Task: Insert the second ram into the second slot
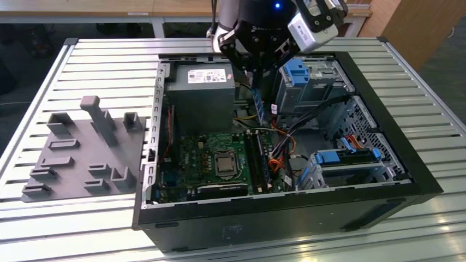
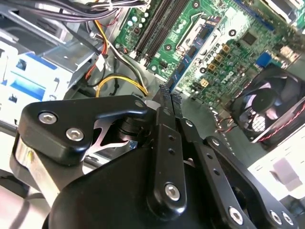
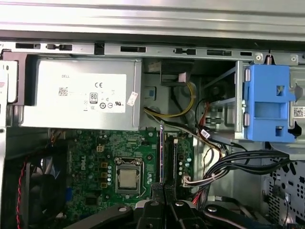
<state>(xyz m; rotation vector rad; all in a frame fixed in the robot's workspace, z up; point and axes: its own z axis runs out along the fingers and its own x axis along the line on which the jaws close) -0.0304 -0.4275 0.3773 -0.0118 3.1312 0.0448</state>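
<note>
The second ram [image 1: 257, 103] is being gripped by the closed end effector [image 1: 256, 76] and held above the inside of the open computer case [image 1: 291, 210], just beside the grey power supply [image 1: 200, 93]. The case is lying on the slatted desk [image 1: 109, 60]. In the first wrist view the stick [image 3: 161, 152] is being seen edge-on as a thin line, its long axis lying parallel to the memory slots [image 3: 172, 157] on the green motherboard [image 3: 95, 157] and pointing toward the power supply.
</note>
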